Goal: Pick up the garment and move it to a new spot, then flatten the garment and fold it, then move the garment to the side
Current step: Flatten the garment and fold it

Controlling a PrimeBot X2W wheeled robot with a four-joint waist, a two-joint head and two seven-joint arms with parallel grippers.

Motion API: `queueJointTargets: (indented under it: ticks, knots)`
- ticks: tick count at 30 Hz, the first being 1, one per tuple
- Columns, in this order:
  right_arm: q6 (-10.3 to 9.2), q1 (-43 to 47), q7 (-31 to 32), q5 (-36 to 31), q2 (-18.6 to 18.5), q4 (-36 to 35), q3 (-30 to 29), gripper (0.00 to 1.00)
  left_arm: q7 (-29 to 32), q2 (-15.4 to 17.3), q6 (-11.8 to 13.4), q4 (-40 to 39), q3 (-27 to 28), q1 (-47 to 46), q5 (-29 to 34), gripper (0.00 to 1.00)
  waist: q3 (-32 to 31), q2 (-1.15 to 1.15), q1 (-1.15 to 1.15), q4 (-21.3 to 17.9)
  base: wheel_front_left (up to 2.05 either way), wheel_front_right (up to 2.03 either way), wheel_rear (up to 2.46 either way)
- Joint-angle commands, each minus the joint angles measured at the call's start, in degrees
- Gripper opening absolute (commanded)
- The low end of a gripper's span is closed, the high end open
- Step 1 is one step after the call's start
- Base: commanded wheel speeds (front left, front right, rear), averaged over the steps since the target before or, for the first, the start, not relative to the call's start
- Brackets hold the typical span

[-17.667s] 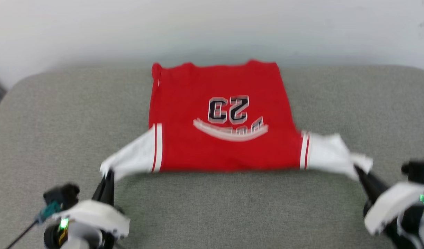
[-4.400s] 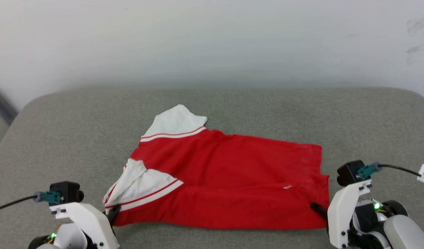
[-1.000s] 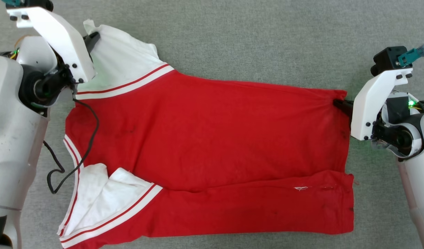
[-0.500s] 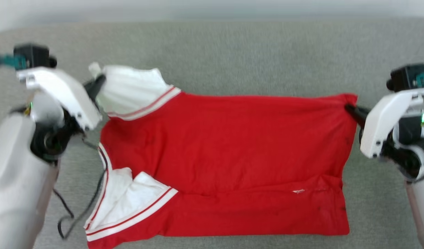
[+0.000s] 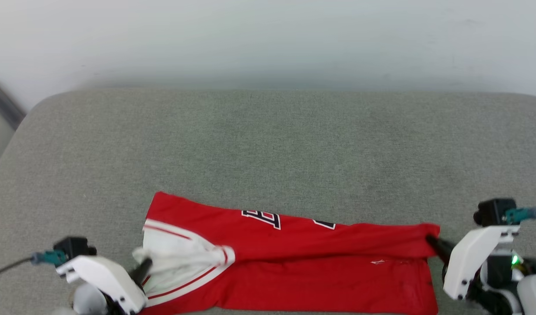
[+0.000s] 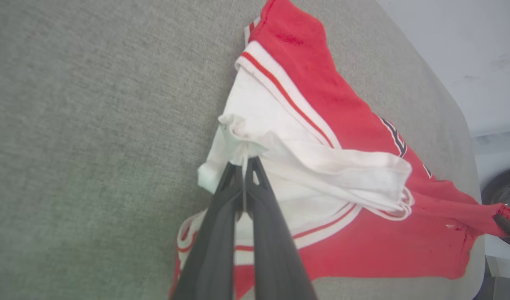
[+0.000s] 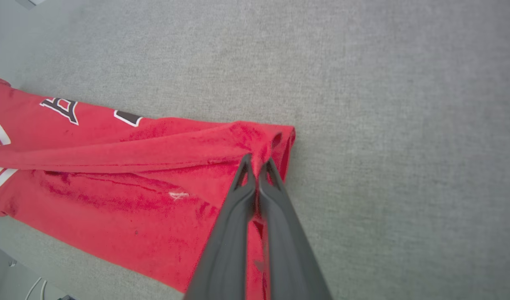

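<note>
The garment point(image 5: 294, 258), a red jersey with white sleeves and striped trim, lies folded lengthwise near the front edge of the grey cushion, black lettering showing along its far fold. My left gripper point(image 5: 146, 265) is shut on the bunched white sleeve point(image 6: 238, 141) at the garment's left end. My right gripper point(image 5: 430, 241) is shut on the red hem corner point(image 7: 263, 146) at the right end. The pinched edge is pulled over the lower layer, and the fabric between the grippers is drawn fairly taut. In the wrist views both pairs of fingers point(image 6: 242, 196) point(image 7: 255, 183) meet on cloth.
The grey cushioned surface point(image 5: 268, 148) stretches wide and bare behind the garment up to a pale wall point(image 5: 268, 39). Its left edge point(image 5: 14, 127) rounds off toward a dark gap. The cushion's near edge lies just below the garment.
Both grippers have drawn the garment's far edge back toward me, folding it over the near half. The head camera has tilted up, so the wall shows again.
</note>
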Motion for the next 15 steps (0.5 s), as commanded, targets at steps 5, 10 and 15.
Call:
queueJointTargets:
  ticks: [5,10,15]
  knots:
    - [-0.04,5.64,-1.42,0.71,2.24,2.1,0.56,1.0,-2.03,-3.29,-0.16,3.86,-1.83,3.94,0.36,1.0,-0.83,0.0,0.01,-0.63,0.0,0.0,0.0]
    - [-0.04,8.69,-5.55,1.08,3.14,2.57,1.2,1.0,-7.79,-5.24,-1.56,6.19,-2.62,2.91,3.09,1.0,-1.86,0.0,0.01,-0.93,0.0,0.0,0.0]
    - [-0.04,10.32,-9.6,1.04,2.23,-1.88,0.95,1.0,-14.76,-4.69,-1.36,3.98,-3.18,2.16,7.91,1.0,-3.89,0.0,0.01,-1.82,0.0,0.0,0.0]
